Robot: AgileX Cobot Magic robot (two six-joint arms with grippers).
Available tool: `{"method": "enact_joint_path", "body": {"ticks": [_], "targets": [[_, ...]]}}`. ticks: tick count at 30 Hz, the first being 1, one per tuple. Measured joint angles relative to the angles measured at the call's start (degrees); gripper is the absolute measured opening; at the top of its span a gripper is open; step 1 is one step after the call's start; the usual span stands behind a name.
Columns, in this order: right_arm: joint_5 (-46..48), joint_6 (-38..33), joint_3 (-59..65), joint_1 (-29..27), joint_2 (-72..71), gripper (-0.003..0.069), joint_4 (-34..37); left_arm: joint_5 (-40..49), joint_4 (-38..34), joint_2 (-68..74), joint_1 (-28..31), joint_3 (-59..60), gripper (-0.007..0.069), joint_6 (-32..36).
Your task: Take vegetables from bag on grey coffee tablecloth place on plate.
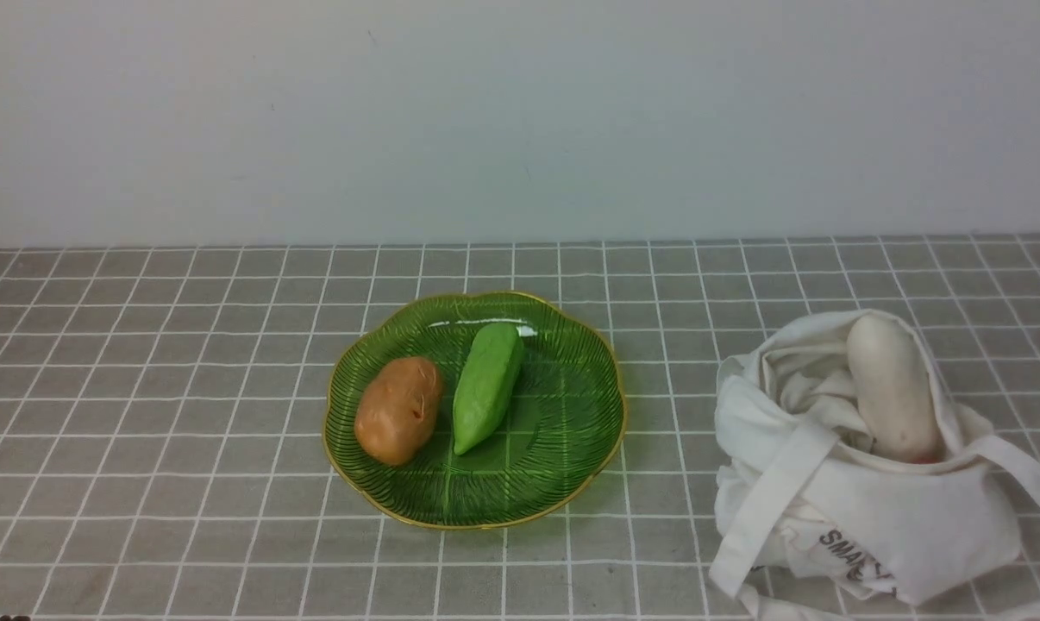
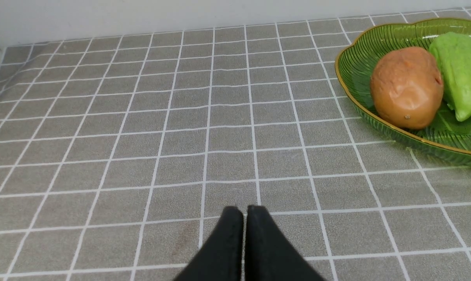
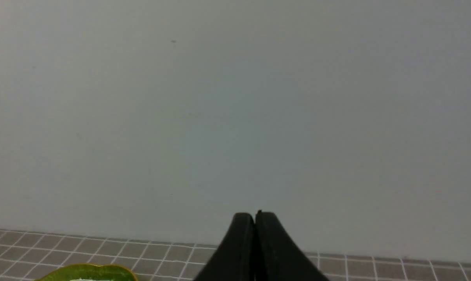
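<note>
Left gripper (image 2: 245, 212): fingers brought together, with at most a hairline between the tips; nothing held. Right gripper (image 3: 254, 218): fingers likewise closed on each other, nothing between them.

In the left wrist view, the tips stand well apart from the brown potato (image 1: 398, 410), which lies off to the robot's right of that gripper, on the plate (image 1: 563, 466). The right wrist view shows, past the fingertips, the pale wall (image 1: 520, 121), a strip of tablecloth (image 1: 175, 483) and part of the plate's rim; no vegetable can be made out there. The distance from the right gripper to the radish cannot be told.

Plate: green, scalloped, gold-edged, set flat on the grey gridded tablecloth. It carries the potato on its left side and, just beside it, the light-green vegetable (image 1: 488, 388), tapered end toward the robot.

Bag (image 1: 908, 517): white cloth, slumped, to the right of the plate and apart from it. The white radish (image 1: 892, 384) lies tilted in its open mouth, upper end leaning out over the far edge. One strap (image 1: 774, 504) falls across the bag's near left side.
</note>
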Motion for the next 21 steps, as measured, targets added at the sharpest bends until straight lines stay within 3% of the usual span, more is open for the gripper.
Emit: {"method": "enact_joint_path", "body": {"ticks": [5, 15, 21], "targets": [[-1.0, 4.7, 6.8, -1.7, -5.2, -0.0015, -4.8, 0.0, 0.0, 0.0, 0.0, 0.0, -0.0005, 0.0], [-13.5, -4.1, 34.4, -5.2, -18.0, -0.0015, -1.4, 0.0, 0.0, 0.0, 0.0, 0.0, -0.0005, 0.0], [-7.1, -4.5, 38.2, -5.8, -20.0, -0.0015, 0.6, 0.0, 0.0, 0.0, 0.0, 0.0, -0.0005, 0.0]]}}
